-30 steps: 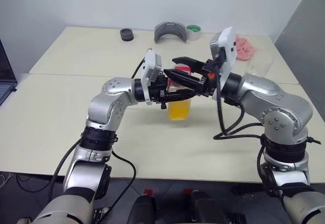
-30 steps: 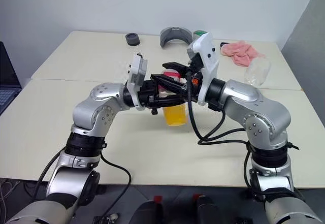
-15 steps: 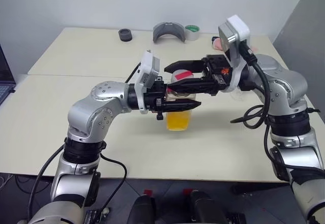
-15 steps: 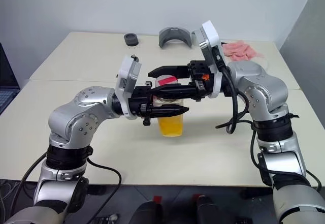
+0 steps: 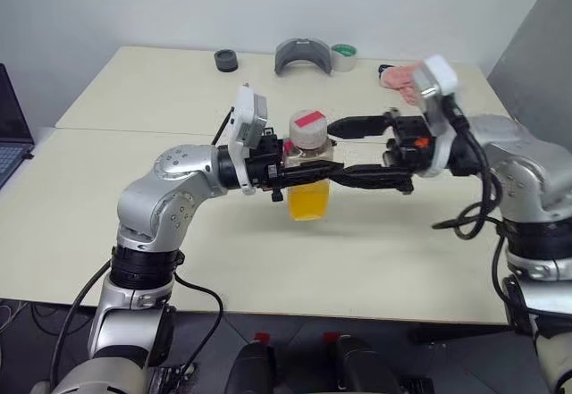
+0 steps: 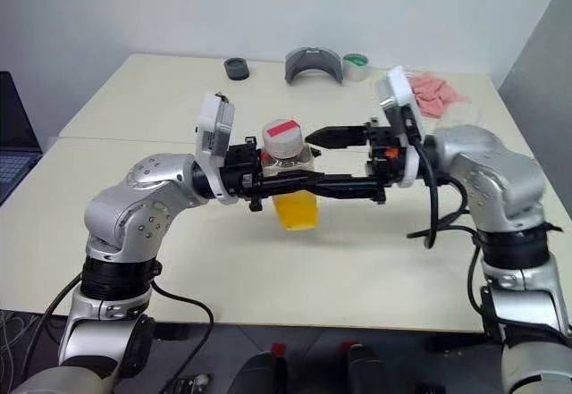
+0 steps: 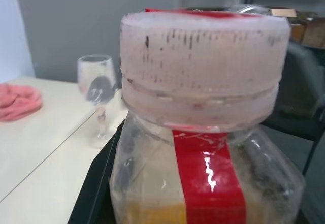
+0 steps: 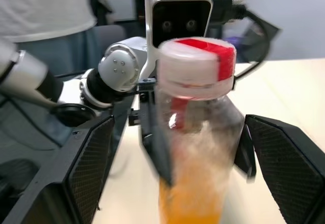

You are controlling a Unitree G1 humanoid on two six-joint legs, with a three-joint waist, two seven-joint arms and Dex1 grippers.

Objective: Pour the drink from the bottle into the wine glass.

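The bottle [image 5: 307,172] is a small clear plastic one with a squarish body, a wide neck and a ribbed white cap [image 5: 308,129] whose top carries a pink-red patch; a red strip runs down its front from under the cap. The drink [image 5: 308,201], a translucent orange-yellow liquid, fills the lower part of the body. The bottle stands upright, lifted above the pale table [image 5: 134,90] near its middle, cap still on.

The left hand [image 5: 315,173] reaches in from the robot's left and is clenched on the bottle just below the neck, its black fingers lying across the clear upper body. The right hand [image 5: 349,153] comes in level from the opposite side with its fingers released and spread wide; in the right wrist view they stand well apart on either side of the bottle, not touching it.

The wine glass [image 7: 97,97], clear and stemmed, stands upright on the table in the left wrist view, beyond the bottle, with a pink cloth [image 7: 18,101] lying near it.
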